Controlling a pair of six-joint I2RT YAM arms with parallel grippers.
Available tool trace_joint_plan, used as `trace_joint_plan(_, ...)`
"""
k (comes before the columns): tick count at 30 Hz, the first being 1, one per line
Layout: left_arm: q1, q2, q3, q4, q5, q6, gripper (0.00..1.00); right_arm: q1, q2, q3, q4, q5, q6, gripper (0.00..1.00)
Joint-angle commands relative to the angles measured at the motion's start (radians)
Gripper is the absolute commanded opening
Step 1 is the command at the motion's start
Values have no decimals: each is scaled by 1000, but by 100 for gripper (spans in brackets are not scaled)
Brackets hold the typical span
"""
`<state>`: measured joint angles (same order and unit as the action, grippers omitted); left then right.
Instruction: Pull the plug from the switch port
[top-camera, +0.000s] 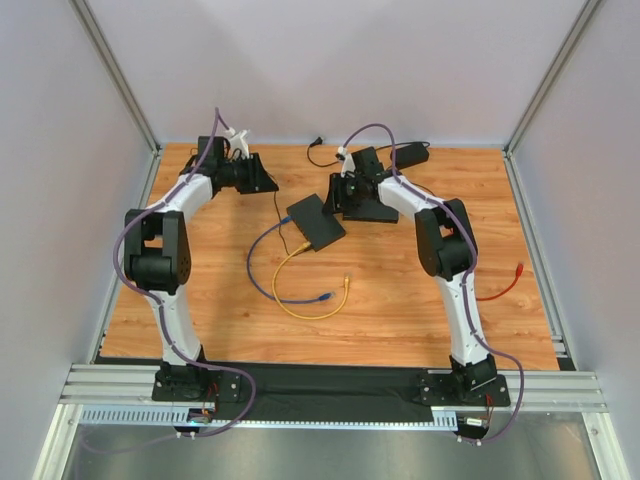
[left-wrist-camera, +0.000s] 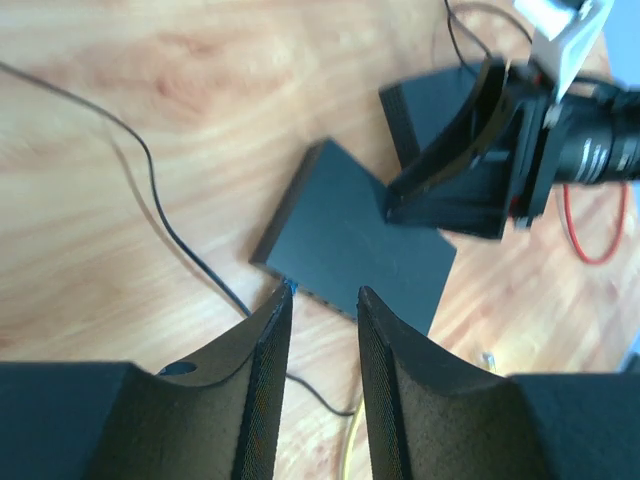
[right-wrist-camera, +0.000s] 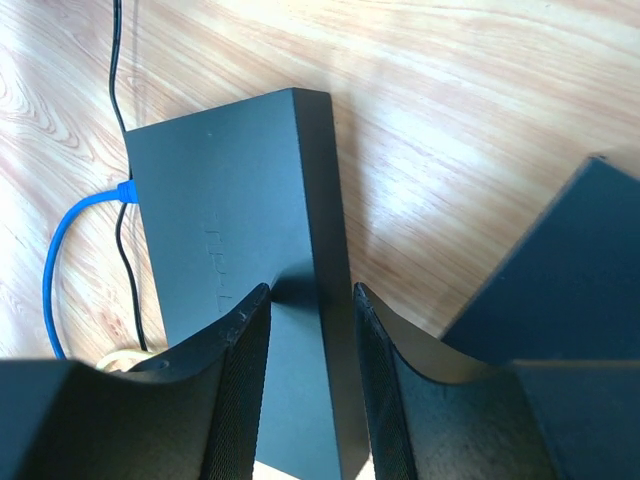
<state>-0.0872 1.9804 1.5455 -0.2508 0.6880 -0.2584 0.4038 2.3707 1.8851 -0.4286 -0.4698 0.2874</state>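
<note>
The black switch (top-camera: 315, 222) lies flat mid-table. A blue cable (top-camera: 262, 262) and a yellow cable (top-camera: 300, 310) run from its near-left side; their free ends lie on the wood. In the right wrist view the blue plug (right-wrist-camera: 127, 192) sits in the switch's (right-wrist-camera: 230, 220) left side. My right gripper (top-camera: 338, 205) is part shut and grips the switch's right edge (right-wrist-camera: 305, 290), fingers against it. My left gripper (top-camera: 266, 183) is open and empty, back left of the switch (left-wrist-camera: 320, 292). In the left wrist view the switch (left-wrist-camera: 350, 240) lies ahead, a bit of blue plug (left-wrist-camera: 290, 288) showing at a fingertip.
A thin black power lead (top-camera: 277, 205) runs from the switch toward the back, where a black adapter (top-camera: 410, 153) lies. A red cable (top-camera: 505, 285) lies at the right side of the table. Grey walls enclose the wooden table on three sides.
</note>
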Motion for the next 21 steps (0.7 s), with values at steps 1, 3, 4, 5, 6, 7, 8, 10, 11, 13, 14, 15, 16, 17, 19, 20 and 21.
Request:
trace_joint_plan(1,12,55,-59,53,155,-1,41,-8,25,28,-32,-21,-36,40)
trace_joint_plan(3,12,83,-55,62,191,-10,42,-10,27,25,-27,-30,-33,41)
trace_joint_plan(4,10,110,-51,80,211,-16,43,-8,27,25,-24,-33,-30,41)
trace_joint_plan(5,9,123,-50,91,229,-21,43,-8,30,26,-22,-38,-27,41)
trace_joint_plan(6,9,132,-50,93,240,-28,43,-8,28,25,-22,-36,-25,41)
trace_joint_plan(7,9,141,-56,90,239,-24,43,-8,28,23,-22,-35,-25,41)
trace_joint_plan(8,9,146,-56,81,234,-18,42,-8,27,20,-21,-33,-25,41)
trace_joint_plan(10,9,156,-39,45,219,1,41,-8,27,17,-21,-32,-27,41)
trace_joint_plan(11,7,159,-38,48,228,1,41,-8,27,16,-19,-33,-25,41)
trace_joint_plan(13,7,169,-16,13,197,-1,41,-8,28,14,-18,-36,-24,41)
trace_joint_plan(14,6,176,-7,-7,182,2,41,-8,28,14,-18,-39,-22,41)
trace_joint_plan(15,6,184,2,-21,164,1,41,-8,27,12,-16,-38,-24,41)
trace_joint_plan(16,6,201,20,-39,162,-4,41,-8,24,9,-16,-39,-24,41)
trace_joint_plan(17,4,210,33,-53,162,-10,42,-8,22,8,-16,-36,-27,41)
trace_joint_plan(19,6,239,64,-74,162,-34,41,-8,21,6,-13,-36,-25,41)
trace_joint_plan(20,4,247,67,-71,162,-42,41,-8,22,6,-13,-41,-25,41)
trace_joint_plan(21,4,258,68,-68,163,-51,41,-8,22,6,-12,-41,-24,41)
